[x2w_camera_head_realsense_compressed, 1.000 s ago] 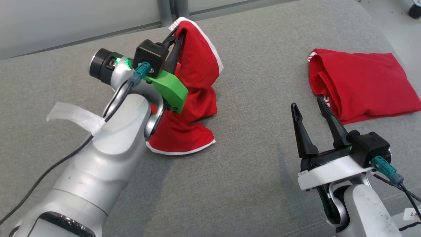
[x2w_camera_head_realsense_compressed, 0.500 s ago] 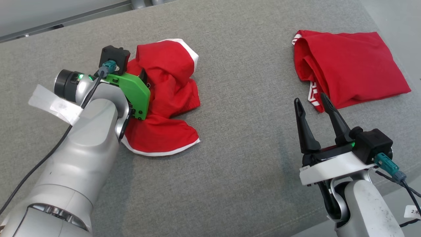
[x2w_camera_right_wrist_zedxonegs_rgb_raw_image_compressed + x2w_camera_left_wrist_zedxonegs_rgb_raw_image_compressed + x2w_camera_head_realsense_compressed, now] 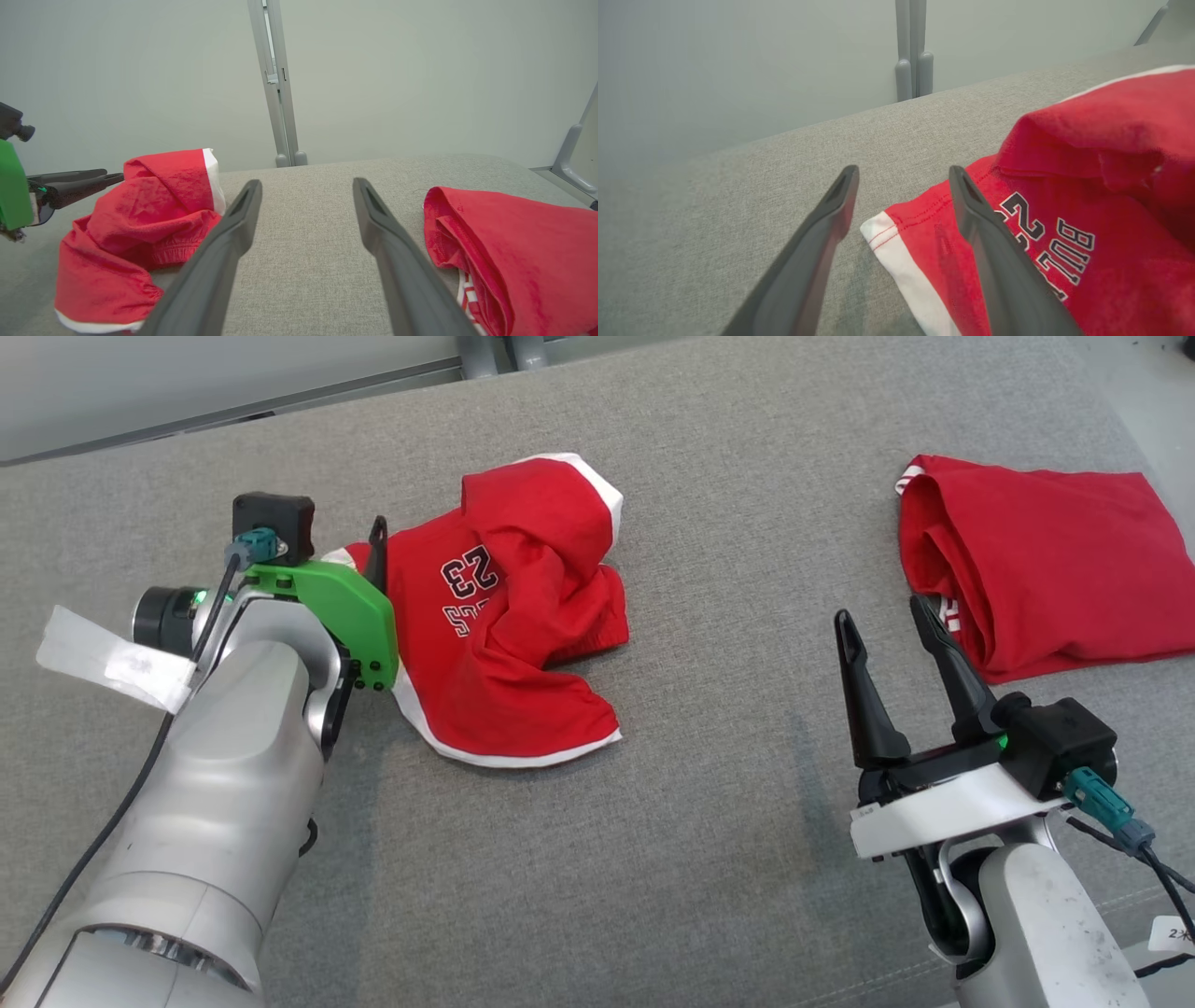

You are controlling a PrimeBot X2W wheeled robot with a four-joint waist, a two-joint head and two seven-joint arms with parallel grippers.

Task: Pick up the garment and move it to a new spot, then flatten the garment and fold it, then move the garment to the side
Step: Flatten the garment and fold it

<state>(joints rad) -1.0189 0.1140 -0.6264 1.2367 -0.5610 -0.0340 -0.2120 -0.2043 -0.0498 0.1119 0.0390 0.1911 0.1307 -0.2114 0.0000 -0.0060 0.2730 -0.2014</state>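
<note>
The crumpled red sports garment [image 3: 513, 616], printed 23, lies heaped on the grey worktop [image 3: 709, 859], left of centre. The left gripper [image 3: 903, 182] is spread wide and grasps nothing, with the garment's white-trimmed corner beneath its fingers. The right gripper [image 3: 879, 611] is also spread and empty, just beside a folded red garment [image 3: 1055, 569]

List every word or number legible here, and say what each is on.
"23": crumpled red garment, in dark print.
"BUL": same garment, under the number; the rest is hidden.
"2": white tag, head view's lower right; what follows is too blurred.
</note>
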